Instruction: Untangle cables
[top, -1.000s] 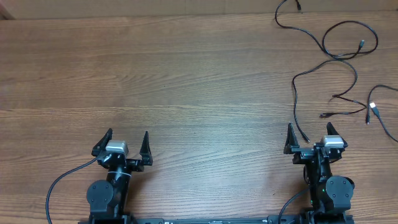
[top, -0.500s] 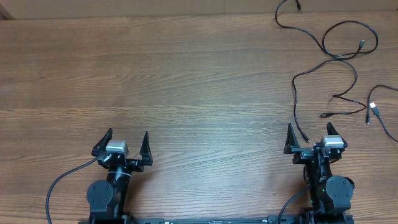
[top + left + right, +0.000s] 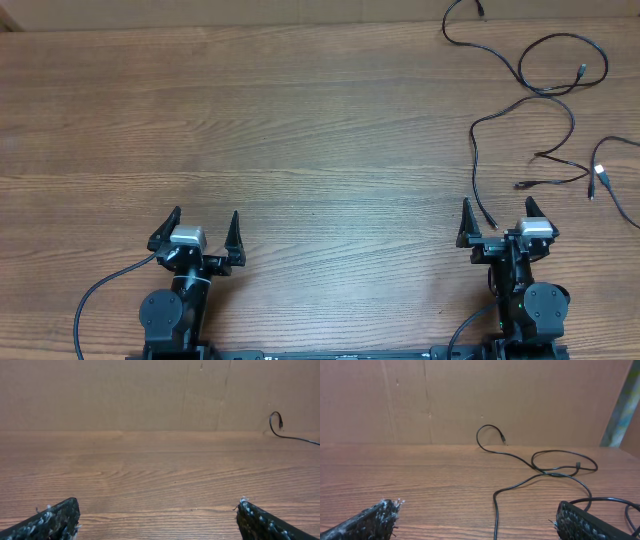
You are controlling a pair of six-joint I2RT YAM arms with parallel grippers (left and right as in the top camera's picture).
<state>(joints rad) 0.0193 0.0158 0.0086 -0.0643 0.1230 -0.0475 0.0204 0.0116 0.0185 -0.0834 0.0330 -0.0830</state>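
Observation:
Thin black cables (image 3: 548,92) lie loosely looped and crossing at the far right of the wooden table, with small plugs at their ends. One strand runs down to a plug just ahead of my right gripper (image 3: 496,216). In the right wrist view the cables (image 3: 540,472) curve across the table, one strand passing between the open fingers (image 3: 477,519). My left gripper (image 3: 203,224) is open and empty at the near left, far from the cables. In the left wrist view (image 3: 157,517) only one cable end (image 3: 280,427) shows at the far right.
A brown cardboard wall (image 3: 470,400) stands along the table's far edge. A thin black robot cable (image 3: 100,295) trails from the left arm's wrist to the near edge.

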